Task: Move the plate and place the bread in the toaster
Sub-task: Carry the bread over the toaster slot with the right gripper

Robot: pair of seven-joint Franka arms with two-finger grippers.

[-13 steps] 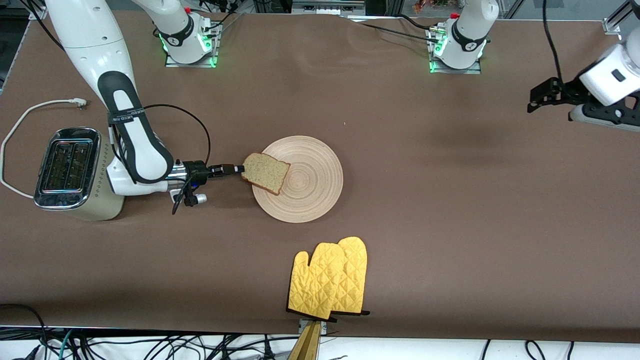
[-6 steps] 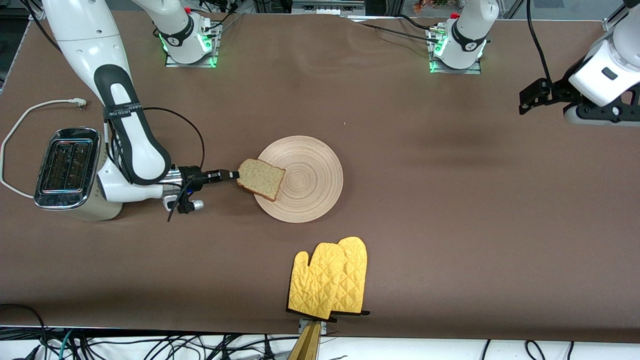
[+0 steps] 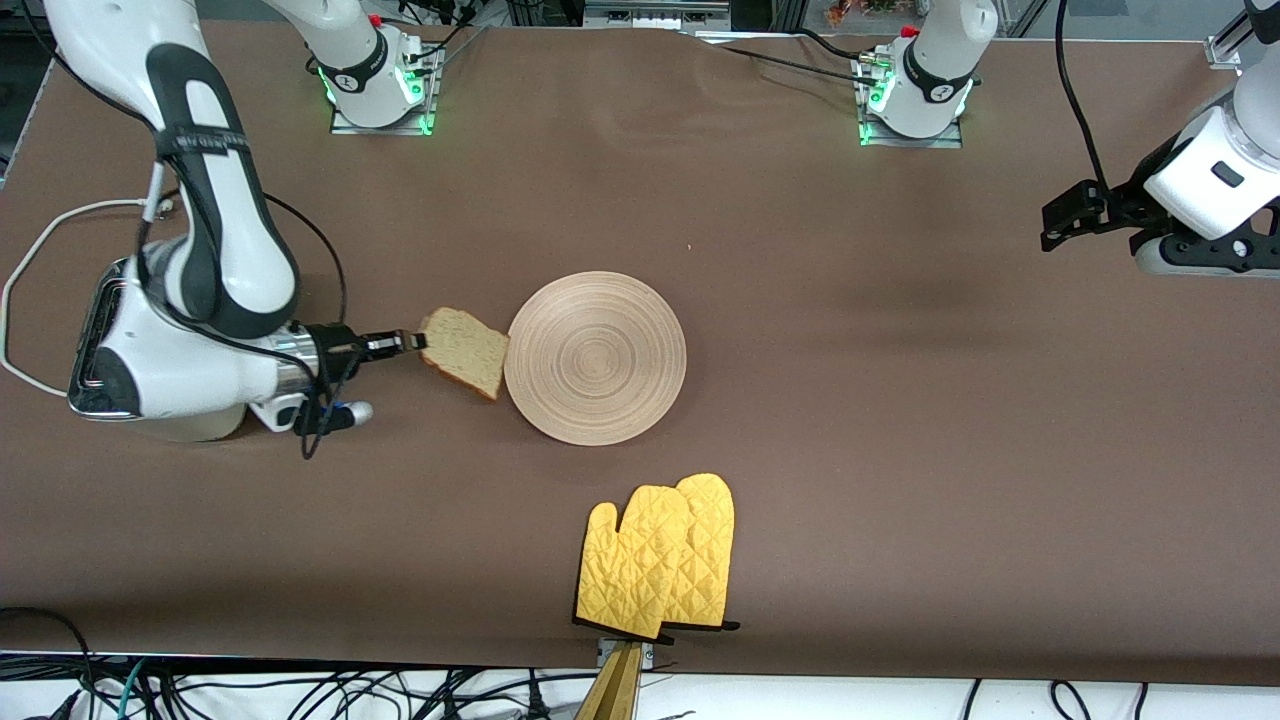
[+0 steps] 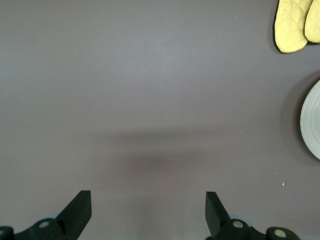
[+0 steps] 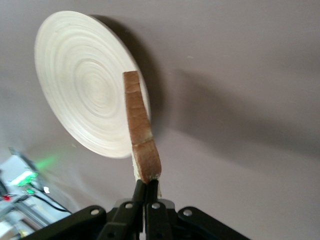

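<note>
**Bread lifted clear of plate, toaster drop pending**

Right claw (image 3: pixel 408 342) is clamped on the bread (image 3: pixel 465 351), holding it by one edge in the air over the counter (image 3: pixel 800 400) between plate (image 3: pixel 596 357) and toaster (image 3: pixel 100 330). Plate sits mid-counter, bare. Toaster is mostly hidden under the right arm. Left claw (image 4: pixel 148 212) waits, fingers apart, over the left arm's end. Left to do, I'd judge: carry bread over a slot, drop it in.

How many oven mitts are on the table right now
2. Both yellow mitts lie side by side, overlapping, at the table edge nearest the front camera, nearer than the plate. One partly covers the other, so a third underneath cannot be ruled out.
</note>
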